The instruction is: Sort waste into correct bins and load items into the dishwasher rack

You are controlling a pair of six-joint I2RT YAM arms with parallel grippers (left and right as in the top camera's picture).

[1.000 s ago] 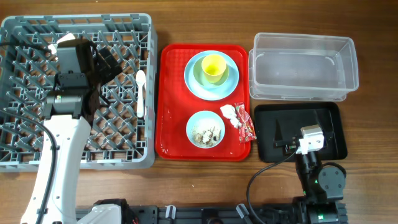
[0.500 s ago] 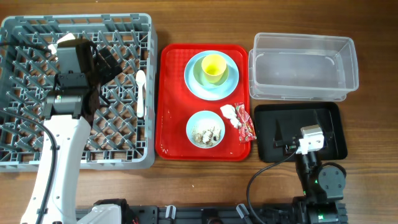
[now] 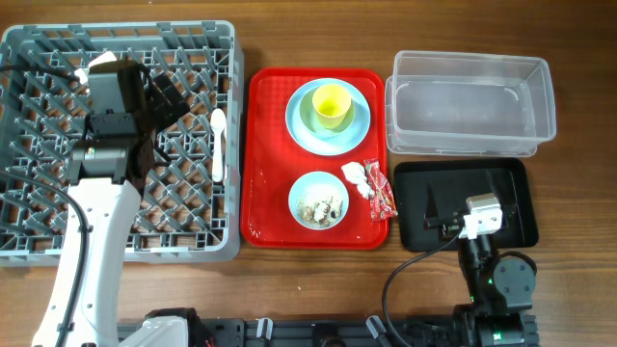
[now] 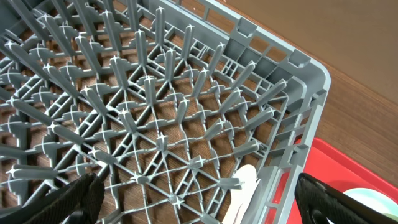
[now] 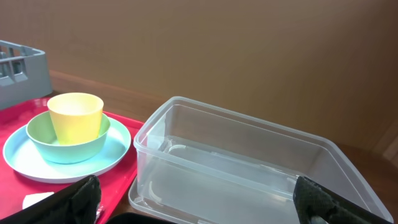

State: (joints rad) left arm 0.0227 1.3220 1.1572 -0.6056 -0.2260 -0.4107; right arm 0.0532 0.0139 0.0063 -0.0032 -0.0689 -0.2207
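The grey dishwasher rack (image 3: 39,212) fills the left. A white spoon (image 3: 219,145) lies in it by its right wall and also shows in the left wrist view (image 4: 245,186). My left gripper (image 3: 162,94) hovers open and empty over the rack (image 4: 155,112). The red tray (image 3: 265,212) holds a pale blue plate (image 3: 301,130) with a green bowl and a yellow cup (image 3: 331,104), a blue bowl of food scraps (image 3: 318,200), a white tissue (image 3: 355,175) and a red wrapper (image 3: 382,193). My right gripper (image 3: 436,207) is open over the black tray (image 3: 511,188), facing the clear tub (image 5: 249,168).
The clear tub (image 3: 469,104) stands at the back right with nothing in it. The right wrist view shows the cup (image 5: 76,115) on the plate (image 5: 25,168) and a rack corner (image 5: 18,68). Bare wooden table runs along the front.
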